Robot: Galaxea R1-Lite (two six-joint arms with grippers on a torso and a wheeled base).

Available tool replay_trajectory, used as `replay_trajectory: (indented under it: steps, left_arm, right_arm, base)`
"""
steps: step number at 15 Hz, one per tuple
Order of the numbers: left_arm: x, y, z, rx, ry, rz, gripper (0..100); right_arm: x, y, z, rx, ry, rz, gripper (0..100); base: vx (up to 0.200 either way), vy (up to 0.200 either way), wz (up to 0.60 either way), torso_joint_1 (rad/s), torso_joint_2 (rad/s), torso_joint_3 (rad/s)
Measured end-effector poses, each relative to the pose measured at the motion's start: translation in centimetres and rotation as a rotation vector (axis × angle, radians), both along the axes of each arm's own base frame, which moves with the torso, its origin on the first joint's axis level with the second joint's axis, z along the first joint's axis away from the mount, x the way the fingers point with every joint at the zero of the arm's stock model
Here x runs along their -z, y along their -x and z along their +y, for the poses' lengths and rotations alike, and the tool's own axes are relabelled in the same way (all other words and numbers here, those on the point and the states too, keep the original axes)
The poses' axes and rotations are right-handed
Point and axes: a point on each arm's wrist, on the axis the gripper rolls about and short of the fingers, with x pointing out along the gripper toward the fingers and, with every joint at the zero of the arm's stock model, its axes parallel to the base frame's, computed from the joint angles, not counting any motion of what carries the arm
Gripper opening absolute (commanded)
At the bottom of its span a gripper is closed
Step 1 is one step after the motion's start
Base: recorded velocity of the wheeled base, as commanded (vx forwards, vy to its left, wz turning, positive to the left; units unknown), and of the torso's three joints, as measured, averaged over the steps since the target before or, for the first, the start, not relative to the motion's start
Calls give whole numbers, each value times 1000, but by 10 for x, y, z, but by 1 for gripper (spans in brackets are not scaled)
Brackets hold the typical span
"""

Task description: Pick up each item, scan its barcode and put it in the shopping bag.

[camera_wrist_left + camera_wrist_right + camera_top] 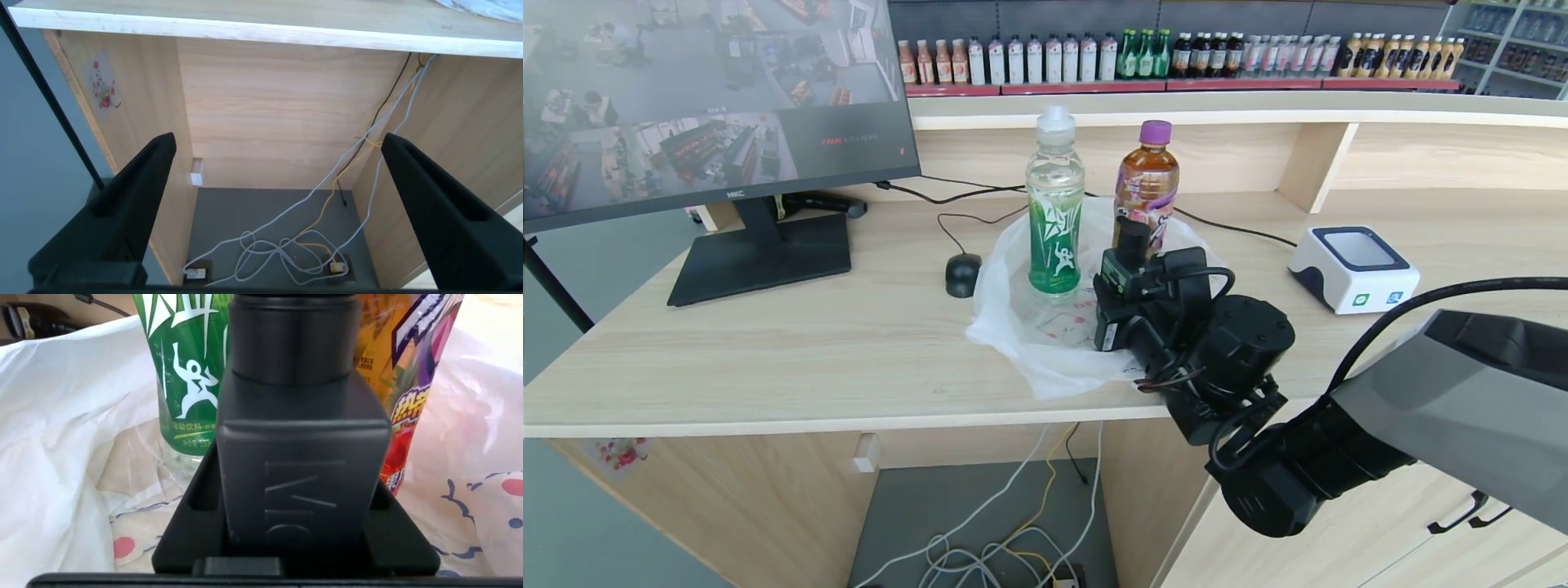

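Right gripper [1131, 237] holds a black object at six o'clock of the brown bottle [1147, 184]; left gripper [279, 143] gapes wide under the table [245, 28].

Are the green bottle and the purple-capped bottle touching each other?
Apart. The head view shows the green bottle and the purple-capped bottle standing side by side with a plain gap between them from shoulder to base.
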Motion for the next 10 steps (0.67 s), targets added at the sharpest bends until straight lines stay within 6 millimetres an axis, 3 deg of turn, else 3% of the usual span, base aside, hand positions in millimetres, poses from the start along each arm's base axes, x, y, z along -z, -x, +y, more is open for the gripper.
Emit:
replay_trajectory:
  steps: [1,2,10]
  left_arm:
    - [0,0,0,0,0,0,100]
    - [0,0,0,0,0,0,100]
    - [0,0,0,0,0,0,100]
  right_arm:
    - [-1,1,1,-5,-1,2,0]
    - [-1,2,1,-7,0,3,100]
    - [-5,12,2,14,-45,-50,100]
  base:
    - [0,0,0,0,0,0]
    - [0,0,0,0,0,0]
    - [0,0,0,0,0,0]
